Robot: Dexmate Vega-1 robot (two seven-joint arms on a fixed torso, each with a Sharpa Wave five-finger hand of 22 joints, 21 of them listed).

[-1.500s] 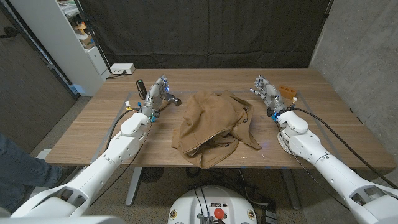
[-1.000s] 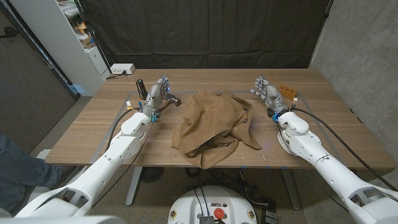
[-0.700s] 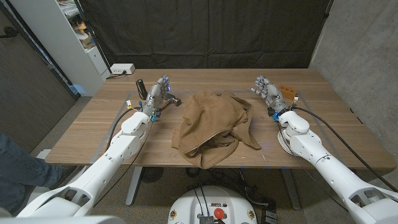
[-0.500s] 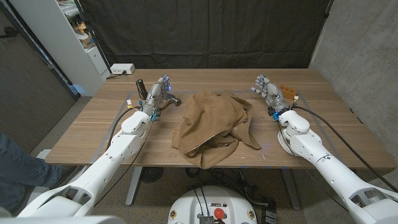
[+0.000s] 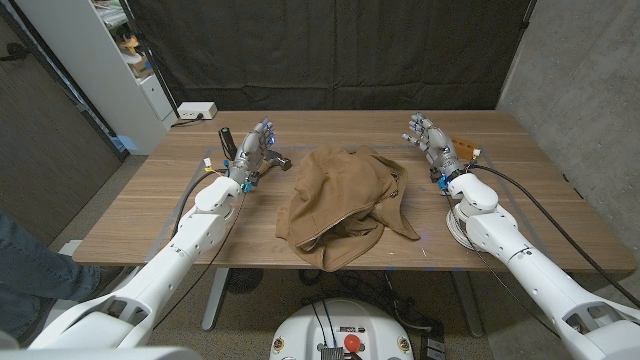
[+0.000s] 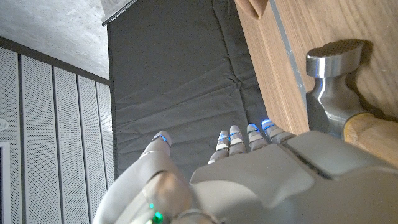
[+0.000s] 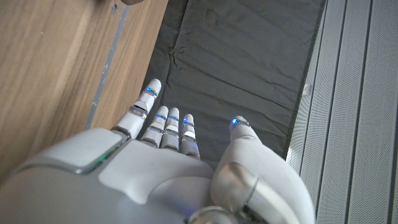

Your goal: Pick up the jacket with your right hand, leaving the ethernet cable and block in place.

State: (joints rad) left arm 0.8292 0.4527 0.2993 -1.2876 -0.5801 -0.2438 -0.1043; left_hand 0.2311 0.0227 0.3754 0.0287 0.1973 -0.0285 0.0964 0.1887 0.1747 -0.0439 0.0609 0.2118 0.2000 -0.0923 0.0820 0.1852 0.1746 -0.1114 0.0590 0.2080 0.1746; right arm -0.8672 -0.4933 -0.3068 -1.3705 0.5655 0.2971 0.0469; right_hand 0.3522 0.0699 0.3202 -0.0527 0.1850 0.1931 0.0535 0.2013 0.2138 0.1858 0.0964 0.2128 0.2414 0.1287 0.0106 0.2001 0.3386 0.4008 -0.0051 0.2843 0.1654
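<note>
A crumpled brown jacket [image 5: 345, 203] lies in the middle of the wooden table [image 5: 130, 215]. My right hand [image 5: 432, 146] is raised to the right of it, apart from the cloth, fingers spread and holding nothing. In the right wrist view the right hand [image 7: 163, 176] points past the table's far edge. A small orange block [image 5: 463, 145] sits just right of that hand. A pale coiled ethernet cable [image 5: 453, 229] lies partly under my right forearm. My left hand [image 5: 254, 152] is off the jacket's left side, open, and the left hand [image 6: 249, 180] holds nothing.
A hammer lies by my left hand, with its light wooden grip [image 5: 228, 137] and metal head [image 5: 283, 160]; the hammer head [image 6: 329, 68] is close in the left wrist view. A white power strip [image 5: 195, 111] sits at the far left corner. A person's leg [image 5: 20, 270] stands left of the table.
My right hand has risen slightly. The left hand, jacket, block and cable have not moved.
</note>
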